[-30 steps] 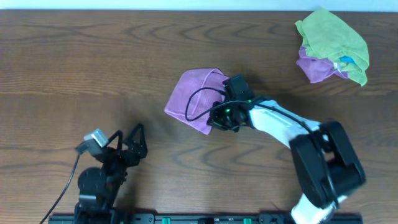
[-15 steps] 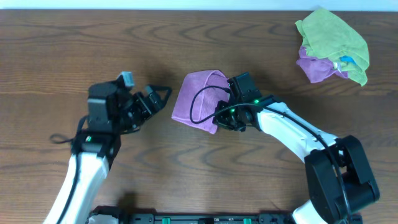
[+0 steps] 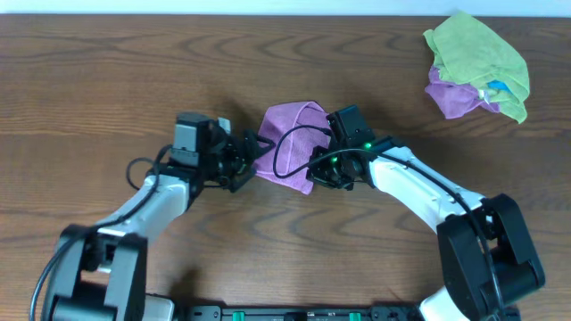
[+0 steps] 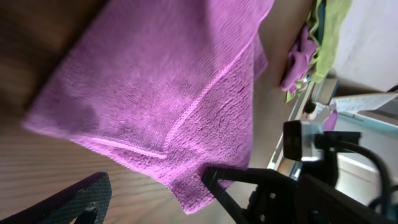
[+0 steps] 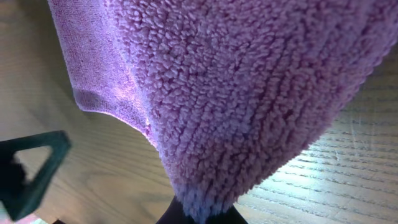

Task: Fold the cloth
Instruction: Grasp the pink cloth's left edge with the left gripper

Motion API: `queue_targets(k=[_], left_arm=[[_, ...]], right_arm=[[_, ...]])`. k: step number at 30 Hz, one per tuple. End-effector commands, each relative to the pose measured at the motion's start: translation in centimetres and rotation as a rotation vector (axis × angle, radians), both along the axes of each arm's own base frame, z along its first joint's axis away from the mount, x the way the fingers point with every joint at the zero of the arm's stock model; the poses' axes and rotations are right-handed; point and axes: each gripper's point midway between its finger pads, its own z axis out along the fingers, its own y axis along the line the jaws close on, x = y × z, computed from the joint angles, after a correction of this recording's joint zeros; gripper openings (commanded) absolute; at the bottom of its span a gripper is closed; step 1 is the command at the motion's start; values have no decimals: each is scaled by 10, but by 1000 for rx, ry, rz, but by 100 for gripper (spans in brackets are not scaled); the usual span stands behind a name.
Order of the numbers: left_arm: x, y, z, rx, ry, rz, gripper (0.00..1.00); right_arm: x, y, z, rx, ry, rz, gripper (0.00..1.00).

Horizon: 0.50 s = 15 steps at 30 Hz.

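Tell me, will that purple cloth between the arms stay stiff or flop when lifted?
Probably floppy: the purple cloth bunches in folds where the right gripper pinches it. Its fuzzy pile should grip, not slip.

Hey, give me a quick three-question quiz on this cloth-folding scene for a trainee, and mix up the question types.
1. True or false: the left gripper is shut on the purple cloth.
2. What colour tops the cloth pile? A green, B white, C red.
3. Fill in: the purple cloth is pinched by the ____ gripper.
Key: 1 false, its jaws stand open; 2 A; 3 right, the right gripper.
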Motion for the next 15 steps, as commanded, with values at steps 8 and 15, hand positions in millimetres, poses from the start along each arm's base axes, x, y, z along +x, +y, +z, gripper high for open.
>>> queue_targets(k=[8,15], left_arm=[[-4,-23,-19,35,99,58,95],[-2,-25,-36,23,195,125,96]], right_arm=[[1,-2,2,3,-5,-4,1],[1,0,3,11,1,-8,1]])
